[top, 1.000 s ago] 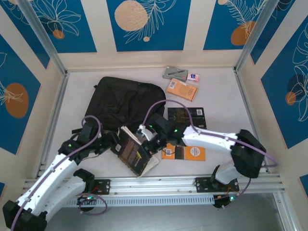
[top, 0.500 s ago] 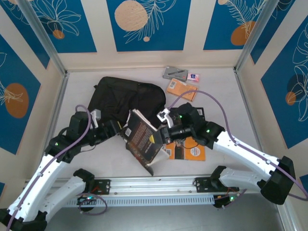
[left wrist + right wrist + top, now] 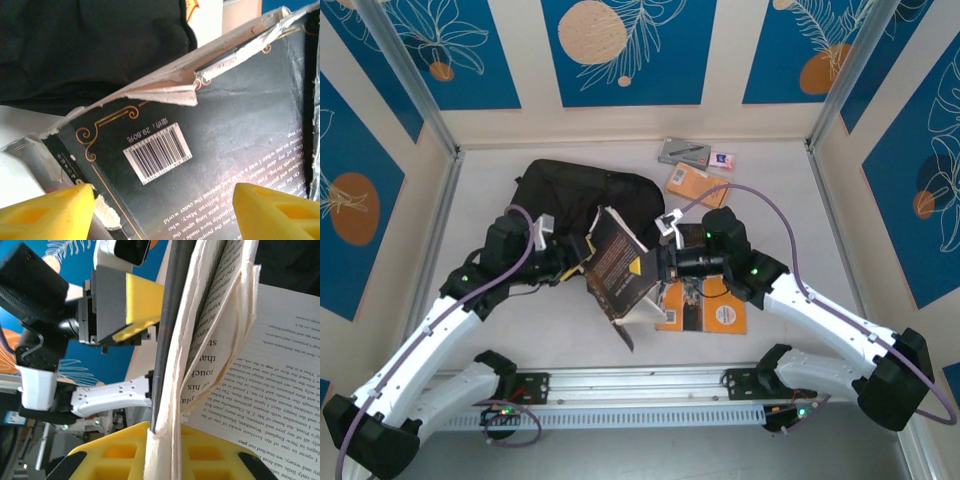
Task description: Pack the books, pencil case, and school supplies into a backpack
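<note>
Dark brown book [image 3: 620, 270]: thin paperback with a glossy dark cover, gold scrollwork and a white barcode label. Its corners are frayed pale and its cream pages are fanned open. It is tilted up in the middle of the scene, just at the near right edge of the backpack [image 3: 570, 205], which is soft matte black fabric, slumped flat.

My right claw [image 3: 656, 268] is clamped on the book's right edge. The cover and a sheaf of pages are pinched between its yellow fingers [image 3: 115, 455], which are moulded with square recesses.

My left claw [image 3: 580, 253] is at the book's left side, jaws spread wide. The back cover faces its yellow fingertips [image 3: 45, 210]; whether they touch it I cannot tell.

Flat grey pencil case [image 3: 683, 151]: far side, well apart from both claws.
</note>
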You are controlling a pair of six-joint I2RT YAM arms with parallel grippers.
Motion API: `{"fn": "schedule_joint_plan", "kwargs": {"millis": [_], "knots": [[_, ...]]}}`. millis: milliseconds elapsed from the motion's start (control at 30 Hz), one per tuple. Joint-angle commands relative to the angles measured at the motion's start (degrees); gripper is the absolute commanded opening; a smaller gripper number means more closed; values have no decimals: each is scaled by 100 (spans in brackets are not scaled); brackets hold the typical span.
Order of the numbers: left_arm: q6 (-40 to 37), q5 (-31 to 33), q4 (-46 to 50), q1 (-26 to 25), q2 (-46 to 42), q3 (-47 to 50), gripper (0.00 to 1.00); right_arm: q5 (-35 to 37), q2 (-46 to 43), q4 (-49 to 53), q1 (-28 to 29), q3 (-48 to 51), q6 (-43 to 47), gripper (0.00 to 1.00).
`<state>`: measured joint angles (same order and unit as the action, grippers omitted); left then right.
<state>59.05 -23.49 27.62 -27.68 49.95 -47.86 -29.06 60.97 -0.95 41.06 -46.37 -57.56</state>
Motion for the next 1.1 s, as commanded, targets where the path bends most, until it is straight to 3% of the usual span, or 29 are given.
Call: {"fn": "schedule_joint_plan", "kwargs": {"millis": [0, 133, 267, 500, 833, 1067], "knots": [[194, -120, -216, -59, -25, -37, 69, -206, -52, -931, -82, -12, -520, 15], [99, -55, 129, -59, 40, -308, 69, -92, -113, -843, -154, -144, -560, 15], [41, 228, 823, -56, -26, -745, 77, -5, -182, -750, -229, -280, -545, 16], [616, 340, 1033, -62, -45, -787, 79, 175, -182, -1017, -282, -336, -725, 16], [1199, 200, 679, -88, 302, -708, 76, 357, -143, -1537, -276, -255, -1128, 15], [1423, 391, 226, -256, 722, -982, 64, 483, -20, -1929, -45, -85, -1388, 15]]}}
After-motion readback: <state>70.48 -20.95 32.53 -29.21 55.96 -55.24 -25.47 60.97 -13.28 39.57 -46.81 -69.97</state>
